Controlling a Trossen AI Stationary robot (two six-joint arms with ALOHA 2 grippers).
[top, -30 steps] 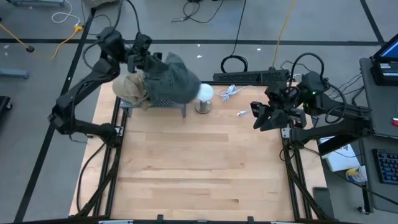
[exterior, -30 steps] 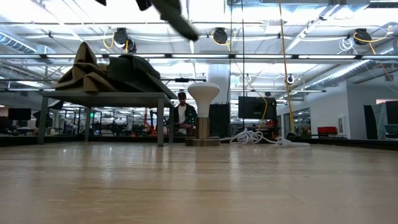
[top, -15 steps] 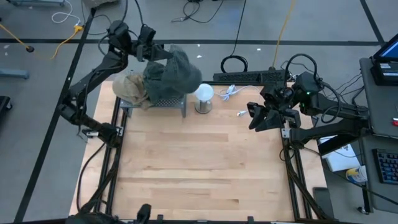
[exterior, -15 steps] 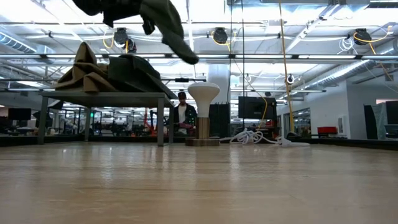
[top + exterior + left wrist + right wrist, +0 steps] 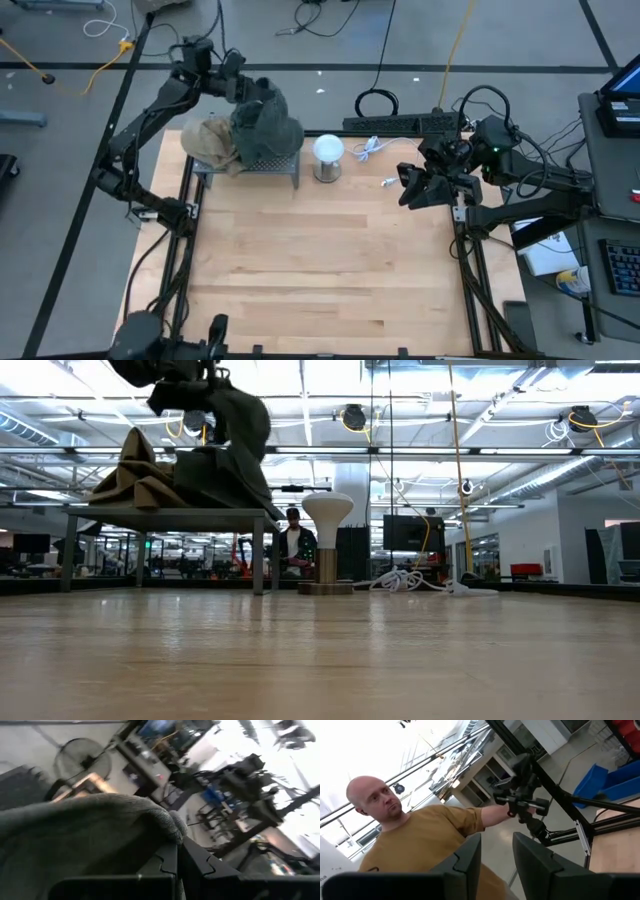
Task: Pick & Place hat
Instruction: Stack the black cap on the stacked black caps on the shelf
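The left gripper (image 5: 243,88) has its fingers clamped on the grey hat (image 5: 266,130), lifted above the small rack (image 5: 268,166); picking looks done, placing remains. The right gripper (image 5: 412,187) waits at the bench (image 5: 320,260) edge, fingers apart and empty.

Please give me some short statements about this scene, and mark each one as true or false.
1. The left gripper is shut on the grey hat. True.
2. The grey hat lies flat in the middle of the table. False: it hangs from the gripper above the small rack at the table's far edge.
3. A tan hat lies on the rack. True.
4. The right gripper holds the white stand. False: it holds nothing, apart from the stand, near the table's right edge.
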